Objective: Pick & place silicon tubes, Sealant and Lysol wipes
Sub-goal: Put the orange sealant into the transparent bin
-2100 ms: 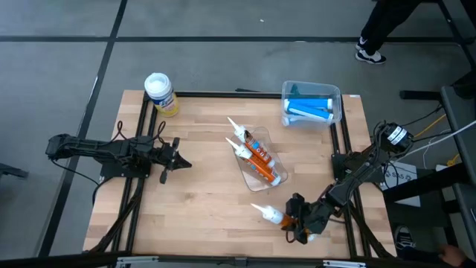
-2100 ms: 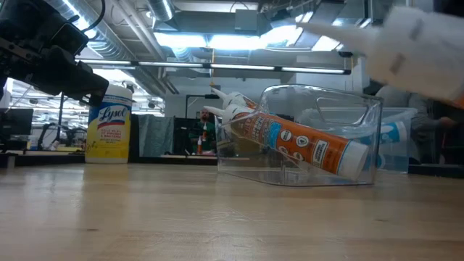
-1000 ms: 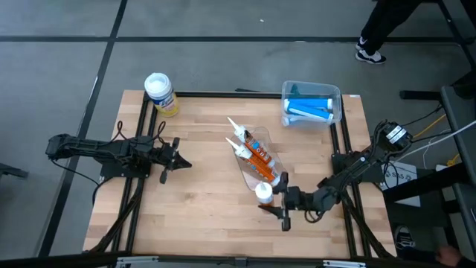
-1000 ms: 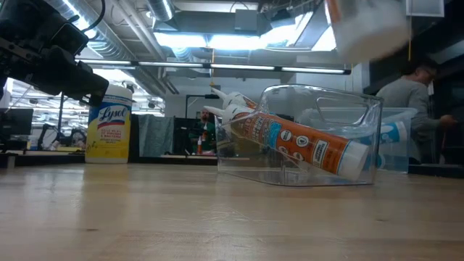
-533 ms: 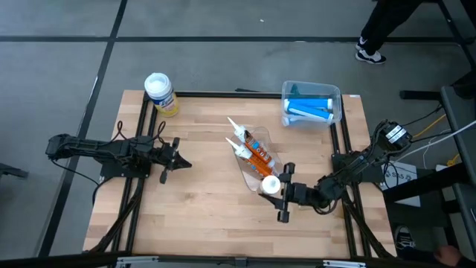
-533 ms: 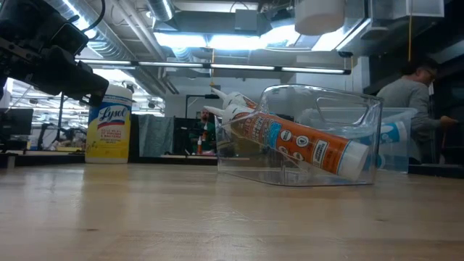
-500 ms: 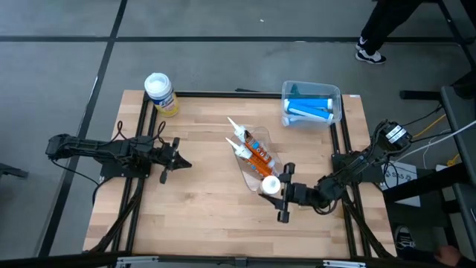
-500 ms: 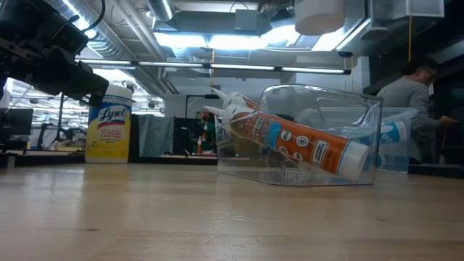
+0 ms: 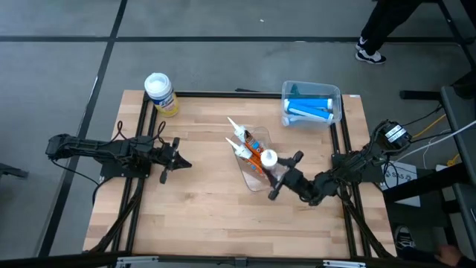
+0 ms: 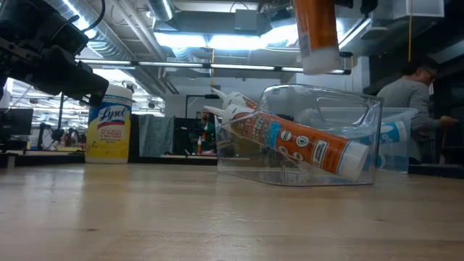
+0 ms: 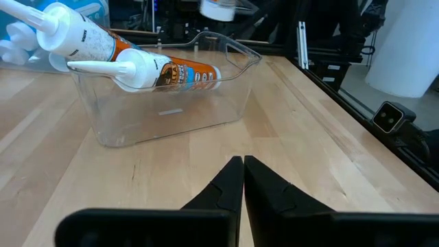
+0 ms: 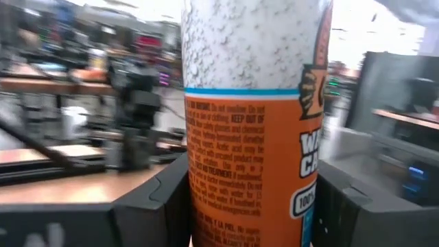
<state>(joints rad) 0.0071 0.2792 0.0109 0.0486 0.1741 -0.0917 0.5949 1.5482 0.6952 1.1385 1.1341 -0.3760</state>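
- The right claw is clamped on an orange-and-white sealant tube, and it is now right over the clear tray; a second ago it sat off the tray's near end, over bare worktop.
- From table height the held tube hangs upright above the tray's rim, white end down; half a second back only that white end showed there.
- From overhead the tube's round white end faces up at the camera, directly above the tray.
- Inside the tray two more orange tubes lie slanted, nozzles poking out over the far rim; they have not shifted.
- The left claw hovers well to the left of the tray, tips pressed together with nothing between them; it has stayed put.
- The Lysol wipes stand upright at the worktop's far left corner, well away from the tray, unmoved.
- A lidless bin with blue tubes sits beyond the tray, at the far right.
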